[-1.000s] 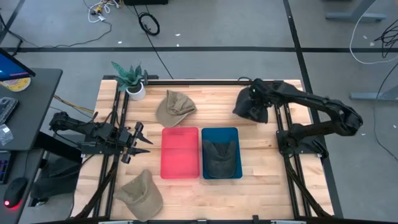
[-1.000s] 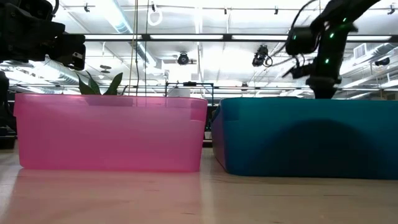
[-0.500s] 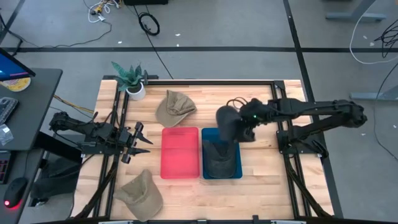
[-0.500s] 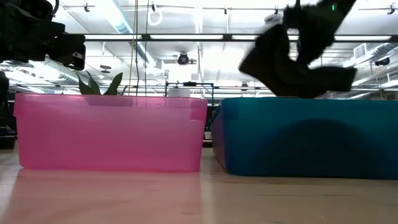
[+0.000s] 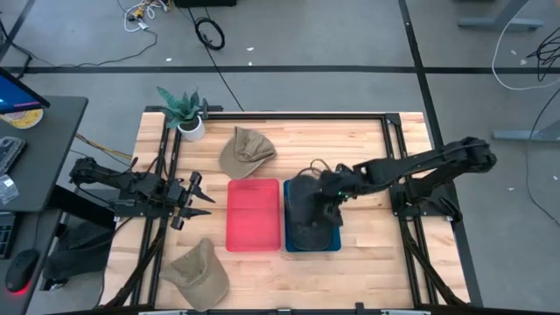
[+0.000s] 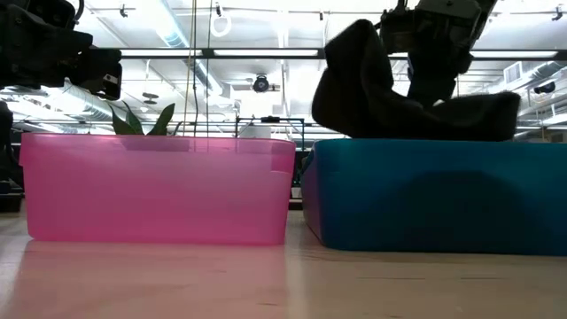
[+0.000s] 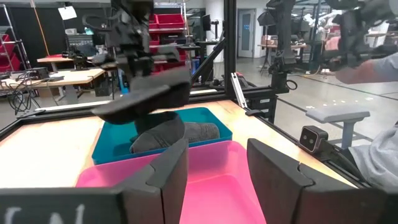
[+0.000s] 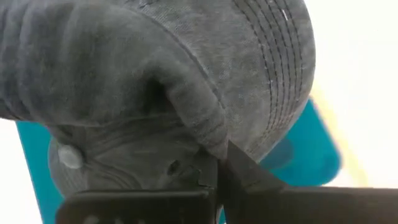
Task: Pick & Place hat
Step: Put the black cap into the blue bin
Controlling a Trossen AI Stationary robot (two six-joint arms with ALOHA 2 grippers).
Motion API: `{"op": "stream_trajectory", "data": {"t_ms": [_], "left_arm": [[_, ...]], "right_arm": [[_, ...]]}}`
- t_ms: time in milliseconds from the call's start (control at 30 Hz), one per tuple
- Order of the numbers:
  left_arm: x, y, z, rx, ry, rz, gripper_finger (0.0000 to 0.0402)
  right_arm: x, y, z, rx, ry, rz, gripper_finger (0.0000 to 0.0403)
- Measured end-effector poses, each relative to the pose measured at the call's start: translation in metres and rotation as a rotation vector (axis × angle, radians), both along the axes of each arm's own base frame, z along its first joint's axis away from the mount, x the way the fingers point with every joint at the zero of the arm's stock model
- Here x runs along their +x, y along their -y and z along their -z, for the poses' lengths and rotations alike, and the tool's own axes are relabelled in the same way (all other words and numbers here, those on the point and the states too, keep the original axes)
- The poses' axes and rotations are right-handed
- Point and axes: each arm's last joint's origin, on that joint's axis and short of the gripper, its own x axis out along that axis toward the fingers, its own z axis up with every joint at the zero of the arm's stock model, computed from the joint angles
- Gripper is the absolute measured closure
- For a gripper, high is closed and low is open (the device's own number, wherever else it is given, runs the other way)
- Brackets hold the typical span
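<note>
My right gripper [image 5: 325,191] reaches in from the table's right and is shut on a dark grey hat [image 5: 304,199], which hangs over the blue bin [image 5: 331,244]. In the low view this hat [image 6: 390,93] sits just above the bin's rim [image 6: 434,146]. Another dark hat [image 7: 177,132] lies inside the blue bin. The pink bin [image 5: 254,214] stands beside it on the left. My left gripper [image 5: 199,199] waits open at the table's left side, its fingers [image 7: 171,168] pointing at the bins. My right gripper pinches a bunched fold of the dark hat's crown cloth [image 8: 208,140] between its two fingers [image 8: 239,168]. The hat is clear of the table, hanging below and in front of the fingers over the blue bin, its brim [image 6: 469,115] about level with the bin's rim.
A tan hat [image 5: 245,150] lies on the table beyond the pink bin, and another tan hat [image 5: 198,272] lies near the near-left corner. A potted plant [image 5: 185,114] stands at the far-left corner. A person's sleeve [image 7: 379,162] shows beyond the table's edge.
My right gripper has carried the dark hat from the table's far-right area toward the left and near side, to above the blue bin, and has stayed at about the same height; the hat now sits just over the bin's rim. It has stayed shut on the hat.
</note>
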Motion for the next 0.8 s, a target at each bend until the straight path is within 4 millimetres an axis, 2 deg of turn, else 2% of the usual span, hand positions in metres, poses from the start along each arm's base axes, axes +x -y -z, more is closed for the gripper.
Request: {"op": "stream_trajectory", "data": {"t_ms": [167,367,667,800], "left_arm": [[0.000,0.000,0.000,0.000,0.000,0.000,0.0232],[0.000,0.000,0.000,0.000,0.000,0.000,0.0232],[0.000,0.000,0.000,0.000,0.000,0.000,0.0232],[0.000,0.000,0.000,0.000,0.000,0.000,0.0232]], "right_arm": [[0.006,-0.008,0.005,0.024,0.009,-0.007,0.0402],[0.007,-0.004,0.014,0.038,-0.052,0.046,0.0402],[0.030,0.004,0.054,0.034,-0.183,0.047,0.0401],[0.036,0.003,0.066,0.021,-0.206,0.023,0.0401]]}}
